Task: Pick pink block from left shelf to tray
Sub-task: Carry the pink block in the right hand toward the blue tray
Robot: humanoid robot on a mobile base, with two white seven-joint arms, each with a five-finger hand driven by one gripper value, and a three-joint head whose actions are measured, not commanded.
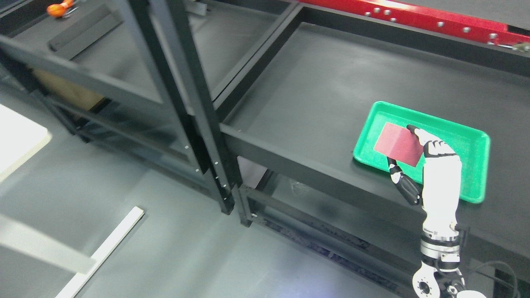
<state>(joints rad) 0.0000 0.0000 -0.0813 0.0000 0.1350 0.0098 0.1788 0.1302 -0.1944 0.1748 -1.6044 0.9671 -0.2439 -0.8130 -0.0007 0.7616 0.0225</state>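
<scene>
While right hand [430, 165] grips pink block [398, 145] over green tray [476, 165], shelf [314, 103] around lies open.

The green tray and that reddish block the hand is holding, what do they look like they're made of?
The green tray looks like moulded plastic: one uniform colour, rounded corners, raised rim, slightly speckled sheen. The pink block, held by the right hand, shows flat matte faces and sharp edges; possibly foam, painted wood or plastic, the picture cannot settle which.

workshop, black metal shelving [194, 103], grey floor [165, 248]
</scene>
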